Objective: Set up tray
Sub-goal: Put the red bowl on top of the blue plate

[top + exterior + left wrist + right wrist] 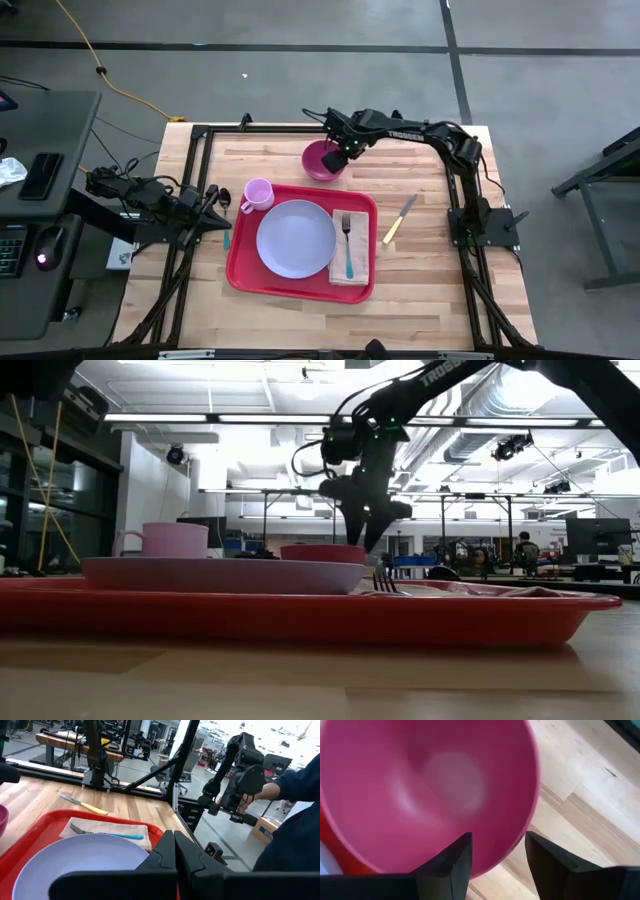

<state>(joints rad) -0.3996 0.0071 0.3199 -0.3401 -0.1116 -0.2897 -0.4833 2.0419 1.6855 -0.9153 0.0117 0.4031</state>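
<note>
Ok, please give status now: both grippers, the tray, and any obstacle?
Right gripper open over pink bowl, rim between fingers. Left gripper shut, at tray's left edge. Red tray holds plate, cup, napkin, fork. Knife outside tray.

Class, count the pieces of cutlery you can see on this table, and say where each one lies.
2. A fork with a teal handle lies on the napkin inside the red tray. A knife with a yellow handle lies on the bare table, beside the tray's right edge.
</note>
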